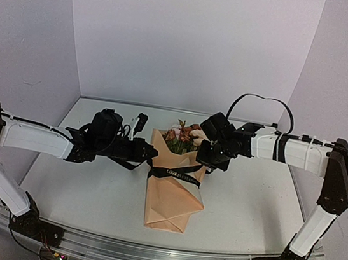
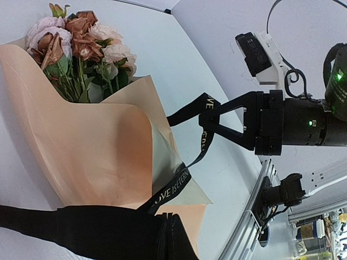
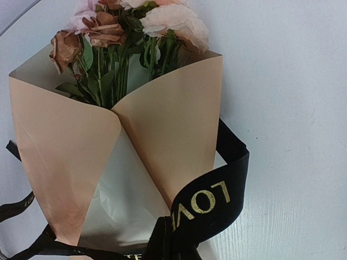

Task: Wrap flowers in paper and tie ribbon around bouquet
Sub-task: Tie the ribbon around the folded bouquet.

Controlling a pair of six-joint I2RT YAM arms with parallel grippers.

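Bouquet (image 1: pixel 175 191) lies mid-table (image 1: pixel 83 182), blooms toward the far edge, with the ribbon (image 1: pixel 176 174) round its waist. My left gripper (image 1: pixel 147 155) and right gripper (image 2: pixel 214 114) are each pinched fully closed on a ribbon end. To knot it well, I should pull both ends evenly and low, without crushing the paper (image 3: pixel 65 157).

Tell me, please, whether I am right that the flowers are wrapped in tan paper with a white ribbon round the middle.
Not quite: the ribbon is black, not white, as the top external view shows. The flowers are indeed wrapped in tan paper with the ribbon round the middle.
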